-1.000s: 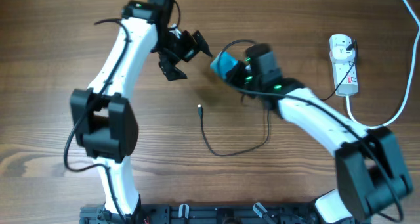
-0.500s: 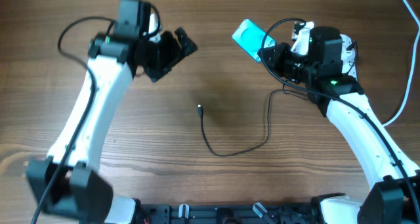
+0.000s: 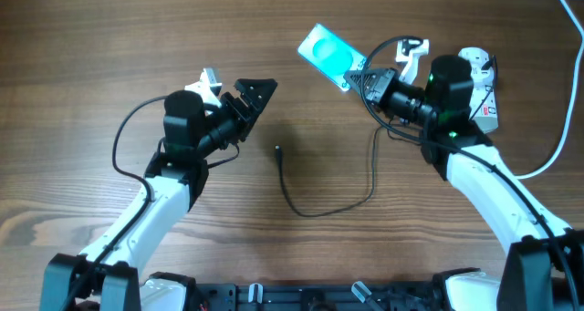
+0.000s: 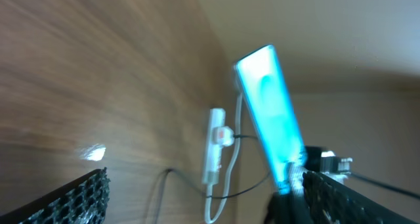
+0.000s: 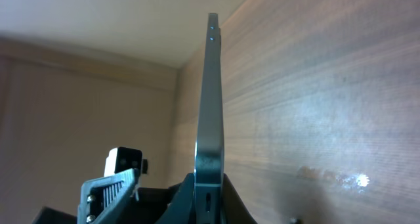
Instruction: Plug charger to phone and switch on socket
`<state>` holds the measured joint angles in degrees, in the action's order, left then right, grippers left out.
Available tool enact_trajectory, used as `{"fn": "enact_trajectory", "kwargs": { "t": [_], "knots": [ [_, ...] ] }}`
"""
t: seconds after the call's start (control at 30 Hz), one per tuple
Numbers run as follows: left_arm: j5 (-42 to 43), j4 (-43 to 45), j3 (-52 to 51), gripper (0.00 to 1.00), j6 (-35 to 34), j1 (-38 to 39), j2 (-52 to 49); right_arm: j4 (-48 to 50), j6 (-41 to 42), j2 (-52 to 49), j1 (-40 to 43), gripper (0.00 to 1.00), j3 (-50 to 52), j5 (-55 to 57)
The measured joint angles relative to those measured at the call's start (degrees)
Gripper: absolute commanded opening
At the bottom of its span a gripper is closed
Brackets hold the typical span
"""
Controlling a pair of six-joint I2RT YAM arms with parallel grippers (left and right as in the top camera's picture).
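My right gripper [image 3: 363, 74] is shut on one end of the phone [image 3: 325, 54], held off the table at the upper middle, teal screen up. The right wrist view shows the phone edge-on [image 5: 211, 106] between the fingers [image 5: 210, 191]. The left wrist view shows it as a bright teal slab [image 4: 269, 112]. The black charger cable [image 3: 319, 209] lies on the table, its small tip [image 3: 276, 150] free at the centre. The white socket [image 3: 479, 92] lies at the far right; it also shows in the left wrist view [image 4: 215, 148]. My left gripper [image 3: 254, 94] is open and empty, left of the phone.
A thicker white cable [image 3: 547, 156] runs from the socket along the right edge. A black plug [image 3: 485, 67] sits in the socket's outlet. Bare wooden table [image 3: 109, 56] lies to the left and front.
My right gripper has carried the phone up and slightly right. My left arm has turned its hand almost on the spot, its open gripper now pointing at the phone. The cable has not moved.
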<state>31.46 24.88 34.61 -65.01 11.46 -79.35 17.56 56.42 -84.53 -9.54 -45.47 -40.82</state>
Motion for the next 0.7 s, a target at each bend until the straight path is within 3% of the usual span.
{"fn": "enact_trajectory", "kwargs": {
  "t": [0.37, 0.5, 0.7],
  "knots": [
    [0.1, 16.1, -0.8, 1.0, -8.6, 0.8, -10.9, 24.0, 15.8, -15.2, -5.0, 0.04, 3.4, -2.4],
    [-0.2, 16.9, -0.8, 1.0, -9.7, 1.6, -12.0, 34.2, 20.8, -20.3, -7.1, 0.04, 3.5, -3.3],
    [-1.8, 17.5, -0.8, 1.0, -10.8, 1.6, -12.1, 38.4, 25.5, -23.4, -9.6, 0.04, 3.5, -3.8]
  ]
}}
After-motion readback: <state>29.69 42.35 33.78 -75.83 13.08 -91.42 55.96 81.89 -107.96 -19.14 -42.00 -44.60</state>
